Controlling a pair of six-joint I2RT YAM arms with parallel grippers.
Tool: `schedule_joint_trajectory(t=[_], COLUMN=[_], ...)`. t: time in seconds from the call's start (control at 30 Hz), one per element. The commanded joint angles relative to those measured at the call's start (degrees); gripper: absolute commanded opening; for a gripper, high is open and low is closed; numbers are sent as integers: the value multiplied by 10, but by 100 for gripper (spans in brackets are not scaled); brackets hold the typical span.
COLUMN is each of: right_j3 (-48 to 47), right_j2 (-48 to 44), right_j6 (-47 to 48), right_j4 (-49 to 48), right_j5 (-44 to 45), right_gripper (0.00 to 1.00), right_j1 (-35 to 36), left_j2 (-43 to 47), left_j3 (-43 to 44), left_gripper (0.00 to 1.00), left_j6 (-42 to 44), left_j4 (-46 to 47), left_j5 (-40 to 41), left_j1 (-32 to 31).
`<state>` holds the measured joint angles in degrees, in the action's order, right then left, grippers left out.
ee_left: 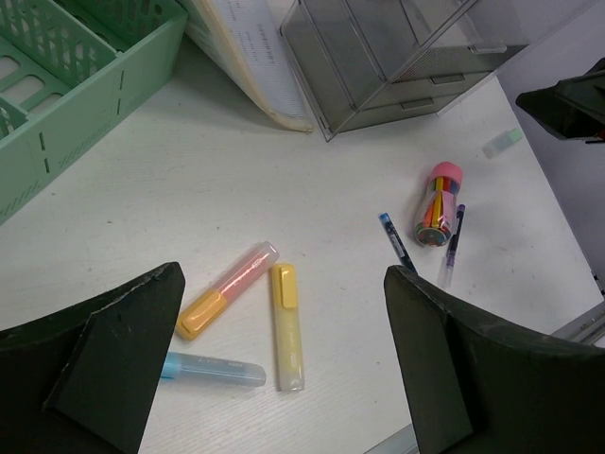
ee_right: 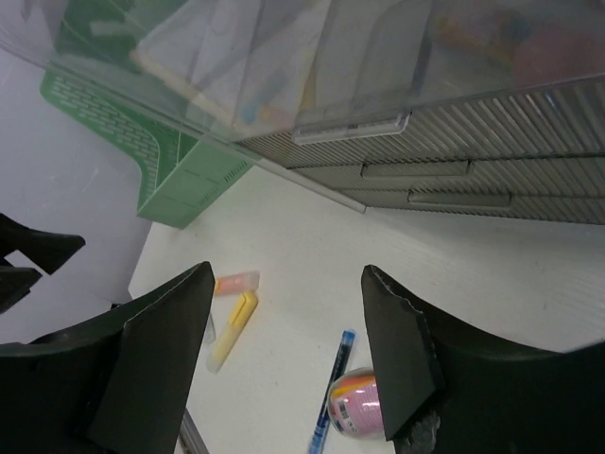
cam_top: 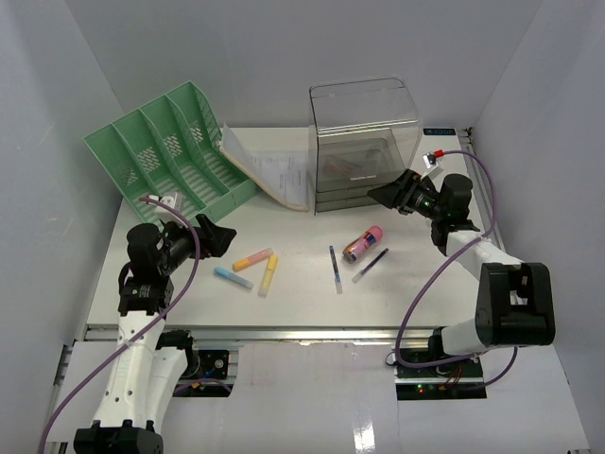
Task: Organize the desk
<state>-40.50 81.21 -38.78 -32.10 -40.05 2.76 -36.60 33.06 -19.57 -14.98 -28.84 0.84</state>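
Desk: one large flat white rectangular tabletop [cam_top: 302, 307] with a metal rail along its near edge and pale walls on three sides; it lies under both grippers and carries everything below.
File sorter: one mint-green plastic sorter with dividers [cam_top: 170, 151], standing upright at the far left.
Papers: one stack of printed sheets [cam_top: 274, 175], leaning between the sorter and the drawer unit.
Drawer unit: one clear grey plastic box of drawers [cam_top: 364, 142] at the far centre; three drawer fronts show in the right wrist view.
Highlighters: three, close together at centre left: orange [cam_top: 252, 259], yellow [cam_top: 268, 275], blue [cam_top: 233, 277].
Pens: two, a blue one [cam_top: 336, 269] and a dark one [cam_top: 371, 266], lying to either side of the tube.
Tube: one clear tube with a pink cap [cam_top: 363, 244], on its side, with coloured sticks inside.
Left gripper [cam_top: 225, 236]: jaws spread wide and holding nothing, above the desk and just left of the highlighters.
Right gripper [cam_top: 376, 193]: jaws apart and holding nothing, pointed at the lower drawer fronts; whether it touches them cannot be told. The desk surface lies below it, with the tube and pens nearby.
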Motion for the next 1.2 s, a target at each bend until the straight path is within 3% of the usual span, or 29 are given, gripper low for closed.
schedule_joint_trajectory(t=[0.0,0.33,0.47,1.17], right_j3=[25,17,4,-26], right_j2=[14,52,83,163], right_j6=[-135,-190,-209,-280], right_j4=[-167,-207,-222,-289], right_j5=[71,134,147,159], right_gripper=[67,57,47,34], right_j1=[5,19,22,27], left_j2=[2,0,0,0], left_j3=[17,16,17,13], left_gripper=[98,98,98,98], left_j6=[-1,0,0,1], left_j4=[2,4,4,15], left_j5=[8,5,5,-8], left_j1=[1,1,1,1])
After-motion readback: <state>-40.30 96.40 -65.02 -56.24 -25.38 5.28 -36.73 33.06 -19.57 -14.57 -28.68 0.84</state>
